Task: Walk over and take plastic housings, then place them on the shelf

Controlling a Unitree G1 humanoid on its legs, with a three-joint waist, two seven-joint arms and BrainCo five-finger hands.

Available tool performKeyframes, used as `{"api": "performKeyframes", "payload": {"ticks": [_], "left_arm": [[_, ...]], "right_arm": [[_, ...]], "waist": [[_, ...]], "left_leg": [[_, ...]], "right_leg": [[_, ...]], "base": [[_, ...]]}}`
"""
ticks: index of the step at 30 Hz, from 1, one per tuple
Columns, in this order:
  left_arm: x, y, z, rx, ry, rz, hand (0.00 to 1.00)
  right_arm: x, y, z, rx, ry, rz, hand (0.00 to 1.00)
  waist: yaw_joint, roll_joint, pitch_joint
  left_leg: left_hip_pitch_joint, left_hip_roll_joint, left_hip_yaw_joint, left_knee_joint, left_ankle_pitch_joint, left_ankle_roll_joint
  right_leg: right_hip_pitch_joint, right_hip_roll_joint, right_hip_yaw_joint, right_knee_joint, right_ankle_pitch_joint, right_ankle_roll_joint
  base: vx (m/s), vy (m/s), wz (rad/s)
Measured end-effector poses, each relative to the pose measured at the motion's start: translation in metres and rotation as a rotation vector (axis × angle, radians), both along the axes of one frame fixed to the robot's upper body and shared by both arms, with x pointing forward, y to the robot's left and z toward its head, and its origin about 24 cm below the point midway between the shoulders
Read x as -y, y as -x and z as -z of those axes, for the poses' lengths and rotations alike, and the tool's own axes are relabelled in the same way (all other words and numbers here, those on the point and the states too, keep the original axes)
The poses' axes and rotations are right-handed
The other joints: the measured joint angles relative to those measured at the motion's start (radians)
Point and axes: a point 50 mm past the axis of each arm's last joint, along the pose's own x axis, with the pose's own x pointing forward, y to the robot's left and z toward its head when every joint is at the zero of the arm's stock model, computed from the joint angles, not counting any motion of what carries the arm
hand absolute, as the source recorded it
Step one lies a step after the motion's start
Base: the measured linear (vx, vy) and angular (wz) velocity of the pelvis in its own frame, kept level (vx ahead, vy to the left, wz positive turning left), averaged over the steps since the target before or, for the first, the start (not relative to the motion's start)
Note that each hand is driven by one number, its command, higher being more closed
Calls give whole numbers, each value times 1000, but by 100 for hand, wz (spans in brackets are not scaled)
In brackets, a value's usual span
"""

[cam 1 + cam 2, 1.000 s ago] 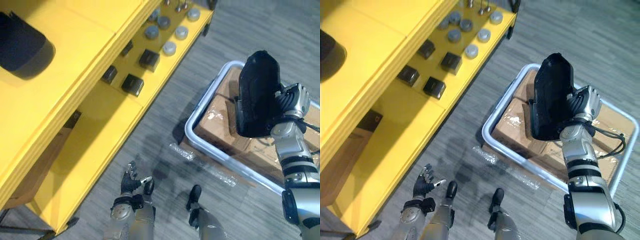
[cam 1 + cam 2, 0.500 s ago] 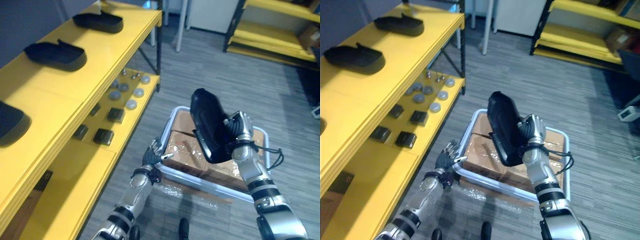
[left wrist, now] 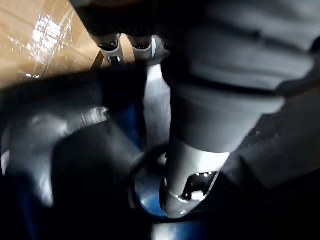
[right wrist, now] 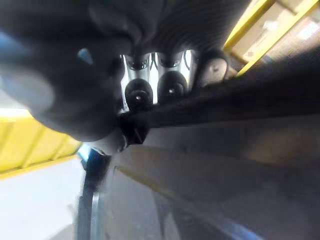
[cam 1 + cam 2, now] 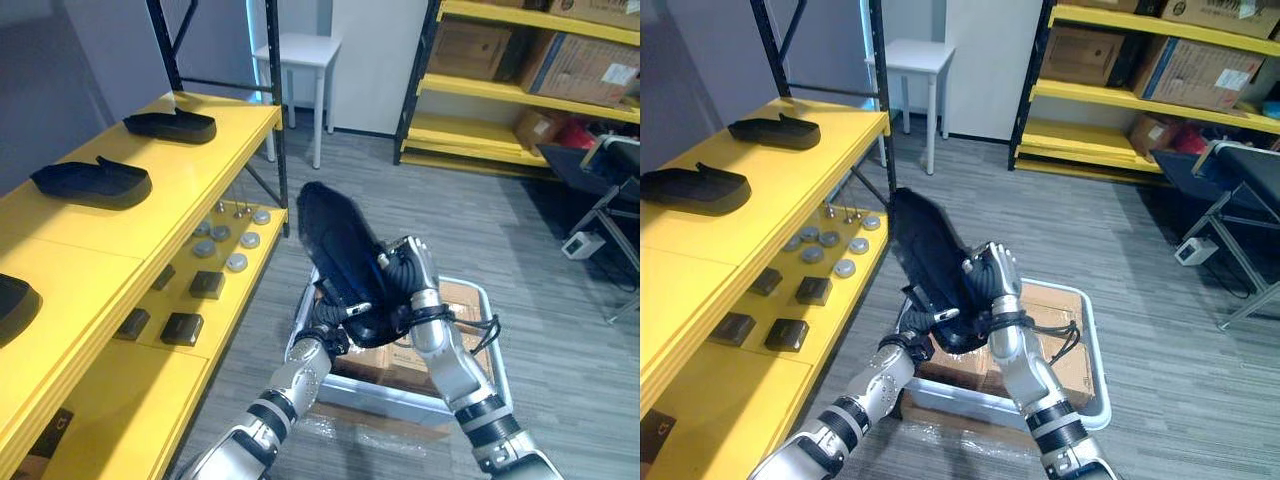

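A long black plastic housing [image 5: 338, 252] is held up on end in front of me, above the crate. My right hand [image 5: 408, 288] grips its right side with fingers curled round the edge [image 4: 150, 92]. My left hand [image 5: 921, 336] has come up under its lower end. In the left wrist view the thumb [image 3: 192, 150] lies on the housing's dark edge and the fingers [image 3: 111, 44] lie behind it. The yellow shelf [image 5: 215, 160] stands at the left. Three more black housings [image 5: 170, 125] [image 5: 92, 182] [image 5: 10, 305] lie on its top board.
The shelf's lower board [image 5: 245, 290] carries grey discs [image 5: 236, 262] and black blocks [image 5: 182, 328]. A white-rimmed crate [image 5: 490, 315] of cardboard boxes sits on the floor below my hands. Yellow racks [image 5: 500, 90] with boxes, a white table [image 5: 300, 50] and a chair [image 5: 610, 190] stand behind.
The camera has tilted up, showing more of the room. My left hand rose from beside the crate to the housing's lower end. The housing shifted left, toward the shelf.
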Motion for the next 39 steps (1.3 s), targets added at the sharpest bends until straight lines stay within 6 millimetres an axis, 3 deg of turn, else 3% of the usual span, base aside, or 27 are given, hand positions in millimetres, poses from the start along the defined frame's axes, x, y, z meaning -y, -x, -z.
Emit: {"api": "performKeyframes", "payload": {"ticks": [6, 9, 12, 17, 18, 19, 20, 21, 22, 23, 24, 25, 26, 27, 29, 30, 31, 32, 33, 34, 35, 37, 39], "left_arm": [[-12, -5, -23, 12, 353, -130, 100], [-19, 6, -30, 77, 444, -173, 100], [-25, 28, -22, 80, 488, -195, 100], [-45, 64, 2, 52, 469, -269, 100], [-54, 72, 7, 49, 454, -301, 100], [-59, 76, 9, 51, 446, -319, 100], [-66, 82, 11, 56, 422, -347, 100], [-69, 84, 11, 62, 416, -361, 100], [-79, 89, 9, 86, 396, -397, 100], [-89, 94, 6, 119, 367, -431, 100], [-92, 97, 3, 137, 350, -443, 100], [-101, 105, -3, 179, 310, -474, 100], [-105, 109, -6, 201, 282, -489, 100], [-114, 114, -15, 264, 201, -513, 100], [-123, 117, -35, 387, 34, -545, 100], [-125, 119, -47, 456, -65, -556, 100], [-125, 121, -56, 517, -161, -563, 100], [-124, 122, -61, 545, -205, -566, 100], [-123, 124, -70, 602, -282, -569, 100], [-122, 126, -78, 656, -340, -569, 100], [-122, 125, -80, 676, -363, -566, 100], [-121, 125, -81, 693, -413, -548, 100], [-122, 126, -80, 689, -415, -545, 100]], "right_arm": [[1, 29, 6, 60, -89, -44, 100], [3, 38, 8, 74, -149, -69, 100], [-1, 50, 15, 68, -204, -101, 100], [-20, 66, 37, -14, -298, -171, 100], [-27, 68, 42, -37, -309, -198, 100], [-30, 69, 43, -48, -310, -209, 100], [-35, 69, 47, -70, -332, -229, 100], [-38, 68, 48, -76, -333, -240, 100], [-45, 66, 47, -85, -335, -277, 100], [-51, 65, 45, -89, -333, -313, 100], [-54, 66, 44, -91, -338, -327, 100], [-59, 69, 43, -93, -336, -358, 100], [-62, 70, 42, -94, -341, -375, 100], [-68, 72, 41, -102, -365, -393, 100], [-72, 71, 38, -114, -411, -414, 100], [-71, 71, 39, -127, -433, -418, 100], [-70, 70, 39, -129, -437, -415, 100], [-69, 69, 39, -132, -435, -413, 100], [-67, 68, 40, -138, -427, -412, 0], [-66, 68, 40, -143, -423, -419, 0], [-66, 67, 40, -143, -423, -419, 0], [-63, 65, 40, -158, -432, -428, 0], [-62, 65, 40, -170, -441, -441, 0]], "waist": [[-6, 0, -10], [0, 0, -13], [9, 2, -23], [78, 12, -24], [103, 15, -23], [109, 19, -22], [119, 31, -23], [122, 34, -24], [130, 36, -25], [143, 47, -30], [147, 53, -34], [155, 68, -44], [160, 68, -51], [171, 53, -60], [173, 47, -63], [175, 47, -63], [174, 43, -61], [172, 44, -61], [168, 47, -59], [163, 55, -53], [162, 56, -52], [145, 62, -43], [143, 64, -40]], "left_leg": [[0, -2, -36, -1, 4, -2], [-6, -7, -73, 0, 8, -2], [-44, -22, -184, 7, 24, -7], [-110, -60, -448, 10, 61, -32], [-126, -69, -501, 2, 67, -37], [-142, -65, -488, -2, 66, -38], [-183, -30, -335, -9, 59, -9], [-198, -17, -246, -7, 64, 44], [-216, 11, -31, 1, 69, 121], [-217, 41, 144, 3, 81, 119], [-215, 44, 183, 1, 100, 110], [-206, 29, 166, -14, 178, 77], [-203, 17, 151, -15, 203, 52], [-196, -26, 148, -21, 196, 58], [-187, -97, 125, -25, 176, 92], [-165, -137, 106, -22, 162, 114], [-134, -177, 85, -18, 145, 137], [-118, -192, 74, -16, 135, 147], [-86, -206, 47, -15, 117, 164], [-64, -204, 16, -13, 102, 179], [-62, -199, -1, -9, 95, 184], [-33, -185, -57, -6, 81, 190], [-18, -188, -82, -6, 72, 189]], "right_leg": [[17, -4, -36, 0, -1, 0], [36, -10, -74, 0, -9, 1], [62, -19, -186, 0, -31, 2], [124, -33, -441, 47, -114, 13], [130, -44, -505, 83, -146, 18], [132, -50, -539, 101, -161, 21], [144, -71, -637, 134, -184, 30], [147, -83, -668, 141, -189, 35], [152, -110, -712, 150, -194, 44], [156, -133, -739, 161, -198, 58], [161, -142, -750, 167, -201, 64], [178, -158, -766, 179, -207, 97], [184, -171, -769, 187, -213, 111], [189, -217, -777, 212, -216, 115], [191, -314, -794, 308, -226, 129], [193, -393, -791, 422, -226, 128], [190, -478, -786, 554, -206, 99], [190, -513, -781, 616, -181, 59], [174, -562, -744, 730, -102, -60], [124, -571, -654, 836, -89, -91], [88, -553, -606, 886, -128, -57], [6, -451, -519, 916, -258, 2], [-24, -399, -516, 820, -287, 15]], "base": [[-31, 20, 13], [-4, 15, 43], [-4, -14, 104], [4, -39, 162], [23, -23, 138], [59, -38, 200], [35, -25, 167], [111, 26, 182], [137, 99, 114], [174, 135, 95], [193, 169, 66], [179, 149, 39], [257, 211, 43], [275, 246, 51], [284, 271, 68], [248, 279, 76], [220, 272, 75], [203, 281, 73], [221, 284, 68], [186, 231, 66], [139, 136, 69], [110, 24, 75], [77, -5, 48]]}}
